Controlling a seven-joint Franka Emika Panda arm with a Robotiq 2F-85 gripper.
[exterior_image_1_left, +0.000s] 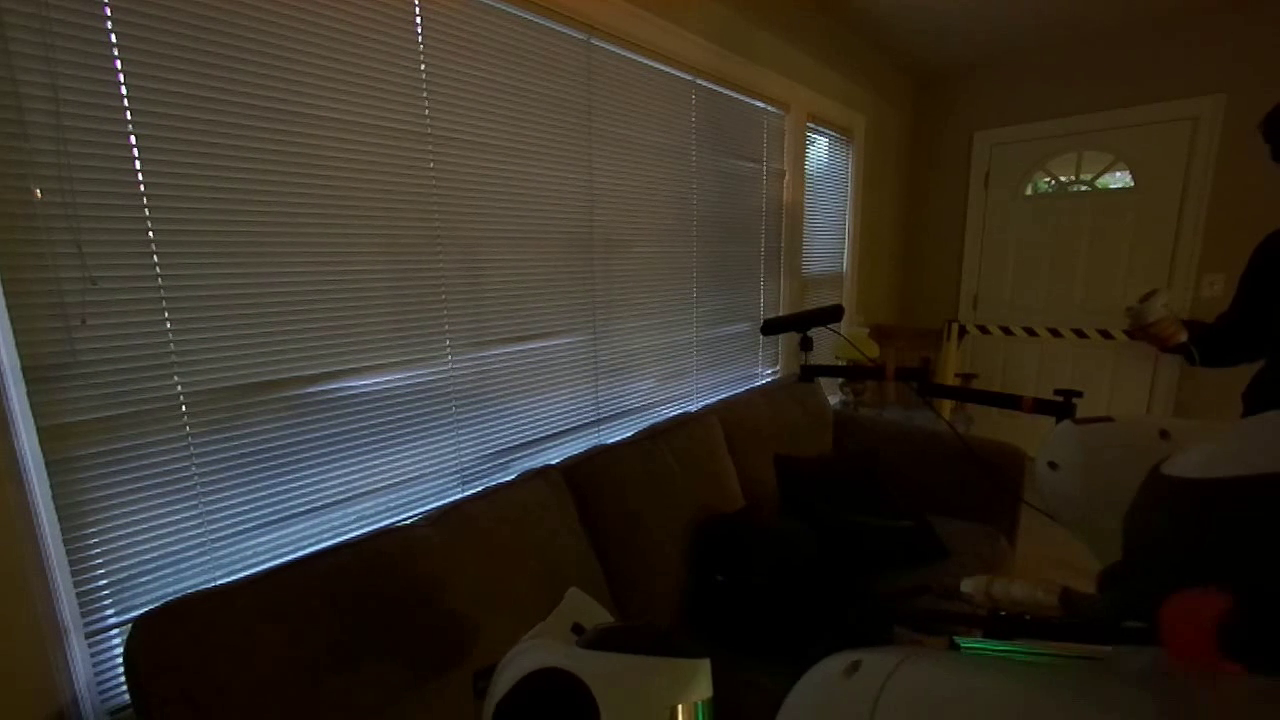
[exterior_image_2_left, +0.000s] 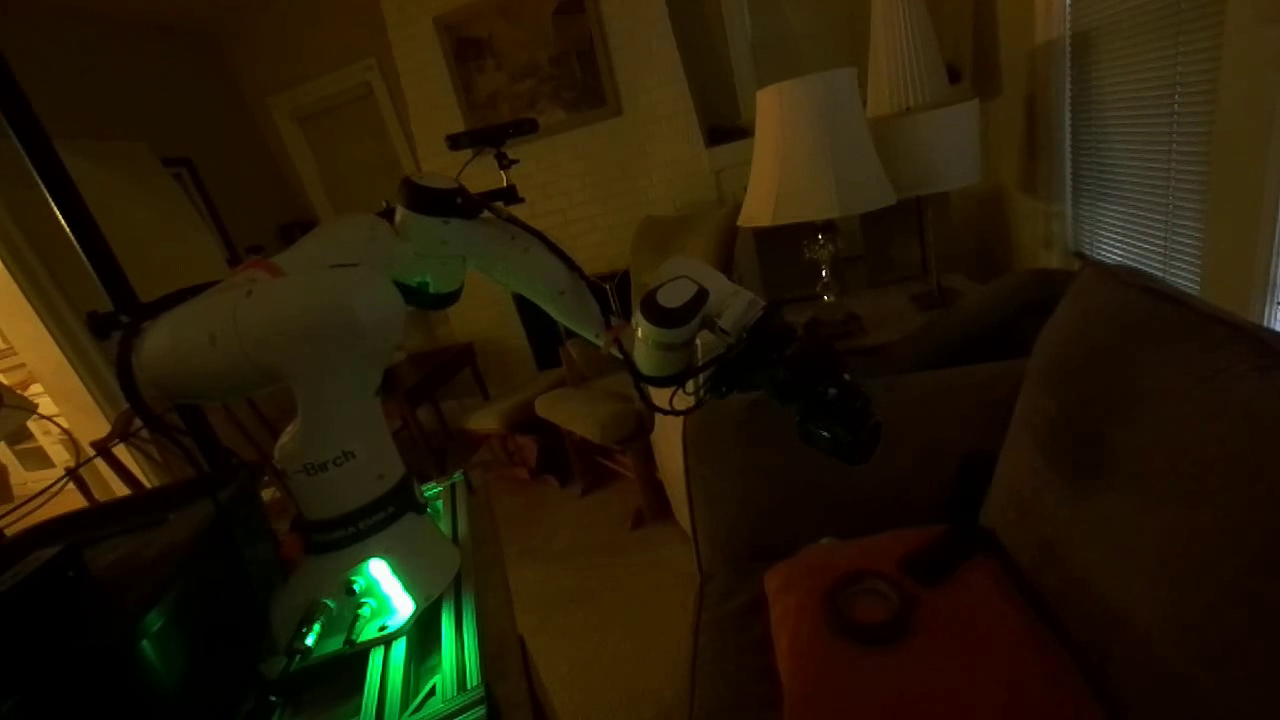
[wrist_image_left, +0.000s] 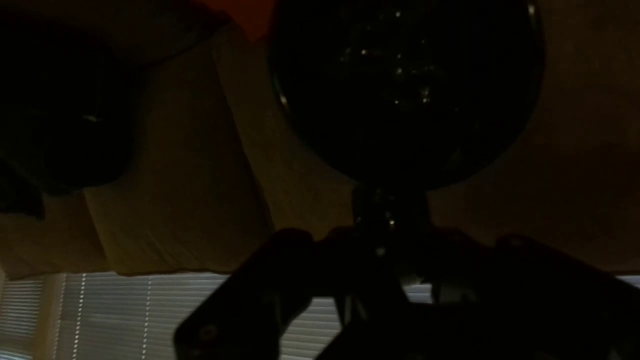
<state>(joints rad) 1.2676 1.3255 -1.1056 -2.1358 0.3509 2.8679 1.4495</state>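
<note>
In the wrist view, my gripper (wrist_image_left: 390, 245) is shut on the narrow neck of a glossy black round thing (wrist_image_left: 405, 90). Its wide round part extends past the fingertips, and it is too dark to tell what it is. In an exterior view, my gripper (exterior_image_2_left: 790, 370) is a dark shape at the arm's end, above the brown sofa (exterior_image_2_left: 850, 480), with the dark glossy thing (exterior_image_2_left: 842, 430) at its tip. An orange cloth or cushion (exterior_image_2_left: 820, 660) lies on the sofa below, with a dark ring (exterior_image_2_left: 870, 605) on it. The gripper cannot be made out in the remaining exterior view.
Window blinds (exterior_image_1_left: 400, 300) stand behind the sofa back (exterior_image_1_left: 640, 500). Dark items (exterior_image_1_left: 800, 560) lie on the sofa; a dark bulky thing (wrist_image_left: 65, 115) shows at the wrist view's left. A lamp (exterior_image_2_left: 815, 150) stands beyond the sofa arm. A person (exterior_image_1_left: 1240, 330) stands near the door.
</note>
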